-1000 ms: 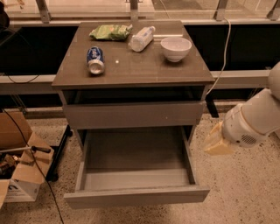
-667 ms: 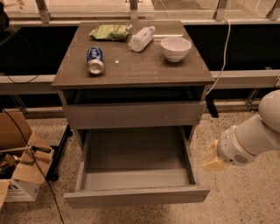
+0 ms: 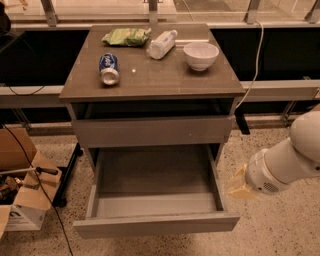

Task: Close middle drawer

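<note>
This looks like a robotics test area in an office-type building rather than a home. The floor [image 3: 280,235] is speckled terrazzo, a glazed wall with metal posts [image 3: 50,12] runs along 12 o'clock, and a lone grey cabinet [image 3: 165,77] stands mid-floor. Open cardboard boxes [image 3: 22,210] of odds and ends sit at 8 o'clock, and a white cable [image 3: 258,55] hangs at 2 o'clock. The gripper [image 3: 240,184] of a white robot arm [image 3: 295,155] hovers at 4 o'clock, just beside the cabinet.

Warm, dim light falls from above; the surface [image 3: 165,75] shows a dull sheen, shadow beneath it; the hand [image 3: 240,184], right of the open drawer [image 3: 155,225], looks yellowish.
</note>
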{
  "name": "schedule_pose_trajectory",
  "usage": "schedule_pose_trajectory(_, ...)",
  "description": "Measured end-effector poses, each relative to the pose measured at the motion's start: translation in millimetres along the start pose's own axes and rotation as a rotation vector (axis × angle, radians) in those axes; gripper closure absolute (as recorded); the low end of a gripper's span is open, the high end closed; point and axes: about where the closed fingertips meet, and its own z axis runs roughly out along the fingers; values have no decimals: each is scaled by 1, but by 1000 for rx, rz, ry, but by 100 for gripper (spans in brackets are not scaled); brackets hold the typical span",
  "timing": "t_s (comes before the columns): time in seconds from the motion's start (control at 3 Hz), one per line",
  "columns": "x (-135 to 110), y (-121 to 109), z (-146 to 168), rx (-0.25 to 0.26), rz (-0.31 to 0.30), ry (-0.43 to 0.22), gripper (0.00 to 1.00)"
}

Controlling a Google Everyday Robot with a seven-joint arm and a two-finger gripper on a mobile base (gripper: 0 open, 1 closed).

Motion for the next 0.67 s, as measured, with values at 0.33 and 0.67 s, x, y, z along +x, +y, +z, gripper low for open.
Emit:
schedule_pose_trajectory(0.33,18,7,40,28,21,33,100)
schedule_pose_trajectory(0.67,43,11,84,16,33,64,100)
